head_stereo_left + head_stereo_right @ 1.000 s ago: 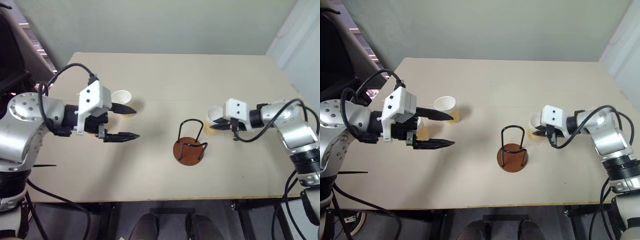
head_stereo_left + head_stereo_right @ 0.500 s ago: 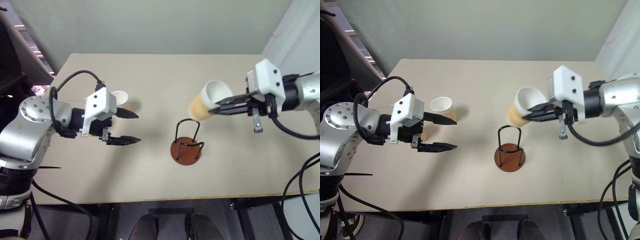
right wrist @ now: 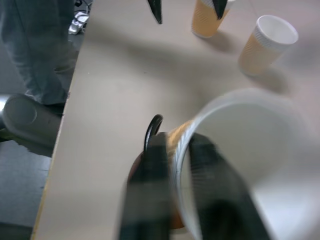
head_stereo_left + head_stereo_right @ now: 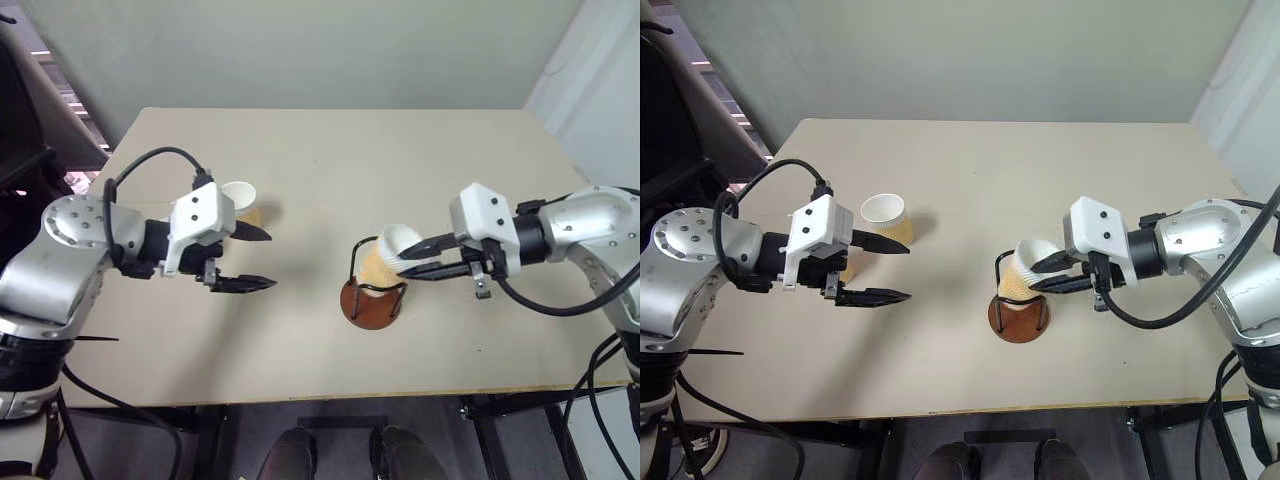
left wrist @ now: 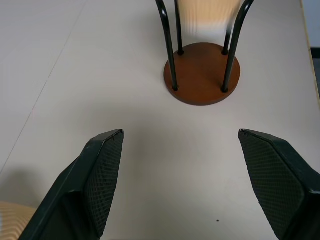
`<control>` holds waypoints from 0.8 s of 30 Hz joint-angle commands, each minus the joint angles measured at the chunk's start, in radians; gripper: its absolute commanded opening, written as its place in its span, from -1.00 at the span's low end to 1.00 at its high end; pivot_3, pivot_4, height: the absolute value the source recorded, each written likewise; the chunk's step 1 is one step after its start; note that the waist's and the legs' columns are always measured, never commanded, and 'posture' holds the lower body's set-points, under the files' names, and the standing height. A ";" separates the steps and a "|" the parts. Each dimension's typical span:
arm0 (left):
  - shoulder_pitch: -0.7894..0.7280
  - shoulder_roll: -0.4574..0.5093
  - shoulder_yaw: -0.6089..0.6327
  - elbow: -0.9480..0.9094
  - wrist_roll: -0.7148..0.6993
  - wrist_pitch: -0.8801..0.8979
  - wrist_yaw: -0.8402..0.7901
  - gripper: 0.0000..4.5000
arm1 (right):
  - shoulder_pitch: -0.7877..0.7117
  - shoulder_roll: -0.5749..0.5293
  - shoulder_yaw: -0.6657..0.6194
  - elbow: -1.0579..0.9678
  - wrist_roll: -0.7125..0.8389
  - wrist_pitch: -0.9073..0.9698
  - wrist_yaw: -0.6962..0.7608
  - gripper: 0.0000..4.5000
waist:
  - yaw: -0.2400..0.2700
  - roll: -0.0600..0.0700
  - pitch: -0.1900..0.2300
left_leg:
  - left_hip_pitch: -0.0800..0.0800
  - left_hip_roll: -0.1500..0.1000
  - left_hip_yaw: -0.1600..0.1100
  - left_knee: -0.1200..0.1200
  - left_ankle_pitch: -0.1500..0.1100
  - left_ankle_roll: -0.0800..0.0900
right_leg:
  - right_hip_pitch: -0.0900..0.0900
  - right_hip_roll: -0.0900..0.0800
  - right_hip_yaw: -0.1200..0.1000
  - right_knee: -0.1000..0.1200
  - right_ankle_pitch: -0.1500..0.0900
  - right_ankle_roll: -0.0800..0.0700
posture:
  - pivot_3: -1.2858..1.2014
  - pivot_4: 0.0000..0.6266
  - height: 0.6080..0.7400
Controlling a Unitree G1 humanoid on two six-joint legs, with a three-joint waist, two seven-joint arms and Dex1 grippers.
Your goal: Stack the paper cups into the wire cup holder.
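Observation:
The wire cup holder [image 4: 370, 303], a red-brown disc with black wire loops, stands mid-table. A tan paper cup [image 4: 383, 264] leans tilted inside its wires, rim toward my right gripper [image 4: 406, 266]. That gripper is open: its fingers [image 3: 147, 190] stand slightly apart astride the cup's rim wall. Two more paper cups stand upright at the left, one [image 4: 887, 218] beyond my left gripper [image 4: 892, 270] and one [image 4: 846, 266] half hidden behind it. The left gripper is open and empty, pointing at the holder [image 5: 202, 72] from a distance.
The beige table [image 4: 330, 160] has bare room behind the holder and along its front edge. A dark chair or frame [image 4: 30, 110] stands off the left side. A grey wall lies beyond the far edge.
My right gripper brought the cup down from above and right of the holder into the wires, and its fingers parted. The left gripper stayed about where it was.

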 commanded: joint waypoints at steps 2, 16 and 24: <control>-0.023 0.032 0.062 0.048 0.029 -0.036 0.017 0.75 | 0.037 -0.059 -0.104 -0.022 0.030 0.034 -0.020 0.09 | 0.003 0.000 0.000 | 0.000 0.000 0.000 0.000 0.000 0.000 | 0.000 0.000 0.000 0.000 0.000 0.000 | 0.03 -0.52 1.00; -0.070 0.200 -0.070 0.475 0.400 -0.327 0.008 0.75 | 0.086 -0.039 -0.536 0.003 0.430 0.216 -0.223 0.98 | -0.007 0.000 0.000 | 0.004 0.001 0.000 -0.004 -0.002 0.002 | 0.000 0.002 0.001 0.002 -0.004 -0.005 | 0.03 -0.52 1.00; -0.174 0.072 -0.191 0.653 0.555 -0.426 0.040 0.75 | 0.127 -0.027 -0.361 -0.060 0.322 0.146 -0.272 0.98 | 0.002 -0.001 0.000 | -0.002 0.001 -0.002 -0.001 -0.003 0.004 | -0.003 0.002 0.000 0.002 0.002 -0.004 | 0.03 -0.52 1.00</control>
